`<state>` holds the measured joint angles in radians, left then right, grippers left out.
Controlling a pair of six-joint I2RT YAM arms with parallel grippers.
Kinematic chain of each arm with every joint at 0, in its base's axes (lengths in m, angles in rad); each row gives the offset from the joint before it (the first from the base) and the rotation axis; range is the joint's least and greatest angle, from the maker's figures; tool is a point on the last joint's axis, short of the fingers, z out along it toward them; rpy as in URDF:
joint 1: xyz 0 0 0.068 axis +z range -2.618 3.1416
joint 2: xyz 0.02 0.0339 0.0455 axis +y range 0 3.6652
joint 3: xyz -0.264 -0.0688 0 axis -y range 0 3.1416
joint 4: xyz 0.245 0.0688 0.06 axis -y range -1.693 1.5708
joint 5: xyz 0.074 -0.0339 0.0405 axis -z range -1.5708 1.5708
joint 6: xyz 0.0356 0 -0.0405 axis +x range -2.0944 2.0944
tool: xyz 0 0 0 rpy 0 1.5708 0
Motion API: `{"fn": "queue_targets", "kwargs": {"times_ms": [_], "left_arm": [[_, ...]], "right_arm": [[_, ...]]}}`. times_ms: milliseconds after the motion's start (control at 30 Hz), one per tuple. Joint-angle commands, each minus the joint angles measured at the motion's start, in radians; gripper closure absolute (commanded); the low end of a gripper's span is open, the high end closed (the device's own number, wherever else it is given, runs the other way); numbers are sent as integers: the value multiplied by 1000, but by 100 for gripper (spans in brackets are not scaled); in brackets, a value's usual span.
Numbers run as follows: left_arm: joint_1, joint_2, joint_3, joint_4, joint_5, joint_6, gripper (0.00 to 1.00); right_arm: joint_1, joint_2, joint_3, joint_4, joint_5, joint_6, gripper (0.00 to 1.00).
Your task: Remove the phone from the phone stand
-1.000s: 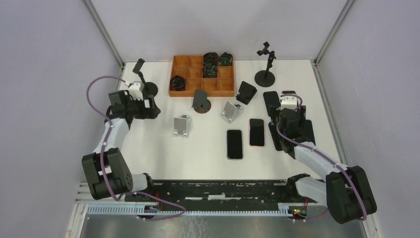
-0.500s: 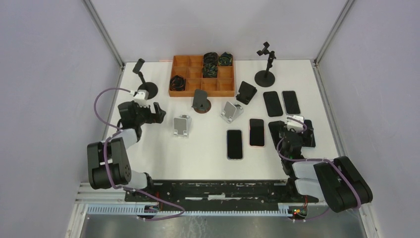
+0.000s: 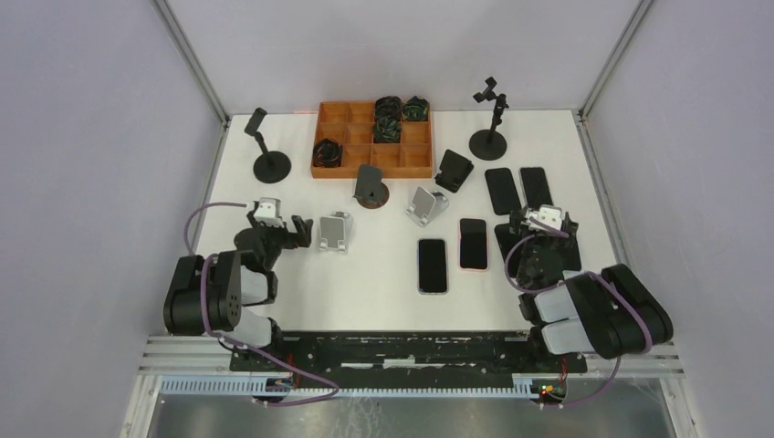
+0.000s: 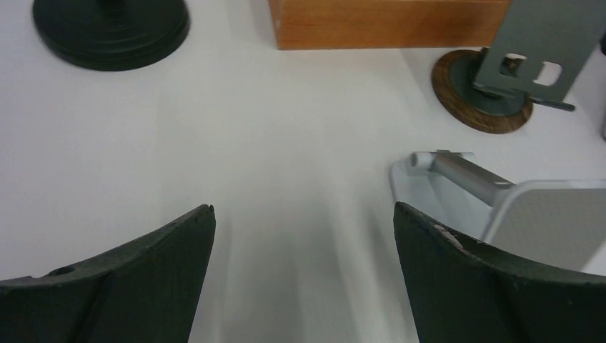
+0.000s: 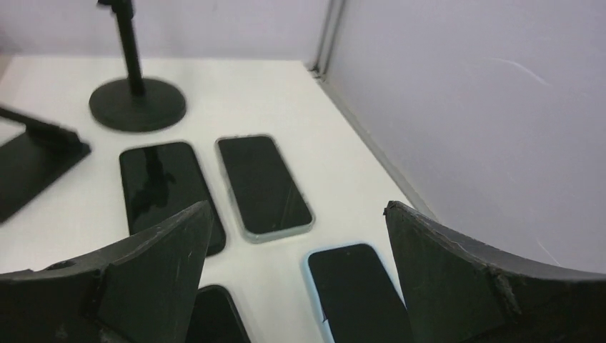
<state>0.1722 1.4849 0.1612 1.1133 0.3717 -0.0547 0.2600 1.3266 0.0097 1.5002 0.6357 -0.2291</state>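
Several phones lie flat on the white table: one with a clear edge (image 3: 433, 265), one with a pink edge (image 3: 473, 244) and two black ones (image 3: 502, 190) (image 3: 536, 187). No stand that I see holds a phone. The nearest silver stand (image 3: 335, 230) (image 4: 500, 214) is empty, just right of my left gripper (image 3: 277, 228) (image 4: 304, 214), which is open above bare table. My right gripper (image 3: 545, 228) (image 5: 298, 207) is open low over a blue-edged phone (image 5: 357, 286), with a clear-cased phone (image 5: 263, 186) and a black phone (image 5: 168, 189) beyond it.
An orange wooden tray (image 3: 372, 164) (image 4: 389, 25) with coiled cables sits at the back. Around it are a grey stand on a brown base (image 3: 370, 185) (image 4: 500, 78), a second silver stand (image 3: 425, 205), a black wedge stand (image 3: 454, 170) and two tall black stands (image 3: 265, 146) (image 3: 491, 119).
Both arms have moved, bringing the left gripper slightly nearer the table's front and the right one slightly higher. Both grippers have stayed open. The phones and stands have not moved.
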Motion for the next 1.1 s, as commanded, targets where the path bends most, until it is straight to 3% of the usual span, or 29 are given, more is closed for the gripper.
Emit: {"fn": "queue_targets", "kwargs": {"times_ms": [0,67,100,167,1067], "left_arm": [[-138,56,-21,272,-146,90,0],[-146,44,66,72,-197,96,0],[-147,46,88,41,-217,84,0],[-146,61,70,102,-223,69,0],[-146,47,69,84,-225,71,0]], "right_arm": [[-1,125,-286,392,-135,-75,2],[-22,56,-192,123,-85,-15,2],[-56,48,-137,-15,-107,25,2],[-145,35,-112,-82,-212,90,2],[-152,34,-116,-70,-220,86,2]]}}
